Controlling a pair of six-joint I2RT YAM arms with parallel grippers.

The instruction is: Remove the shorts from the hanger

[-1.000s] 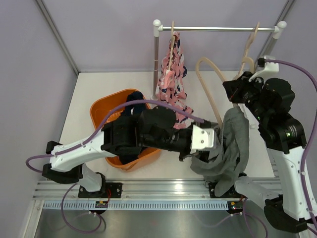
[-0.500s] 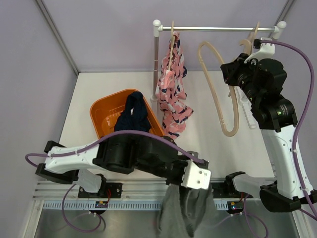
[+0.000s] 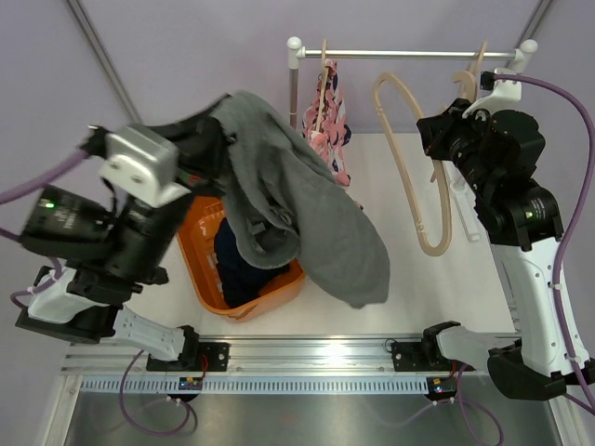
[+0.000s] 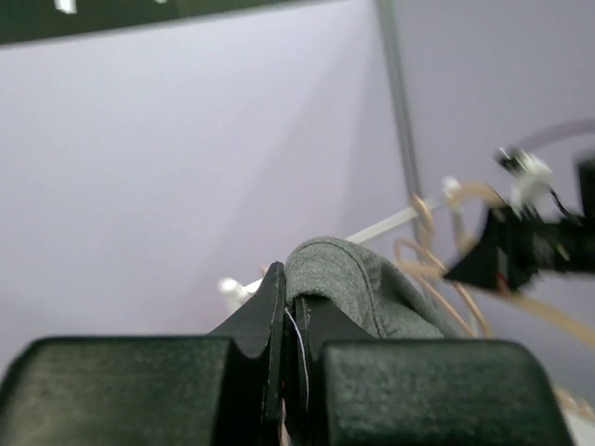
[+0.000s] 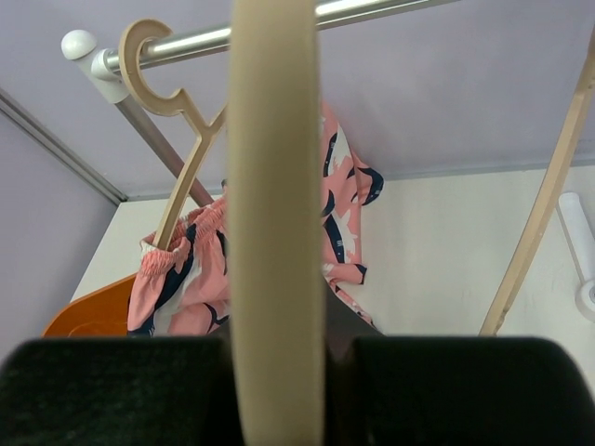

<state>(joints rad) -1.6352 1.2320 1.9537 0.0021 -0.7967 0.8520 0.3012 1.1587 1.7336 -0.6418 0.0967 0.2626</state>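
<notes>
Both clamped tight: left gripper (image 4: 290,311) holds the grey shorts (image 3: 316,223) up over the orange basket (image 3: 199,275), right gripper (image 5: 275,351) pinches the beige hanger (image 5: 275,186).

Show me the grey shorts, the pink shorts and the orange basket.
grey shorts (image 3: 307,218), overhead view, middle of the cloth.
pink shorts (image 5: 344,223), right wrist view, its right side.
orange basket (image 3: 206,279), overhead view, left wall.

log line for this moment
left gripper: shut on grey shorts | right gripper: shut on bare hanger | pink shorts: on rail | navy shorts: in basket
</notes>
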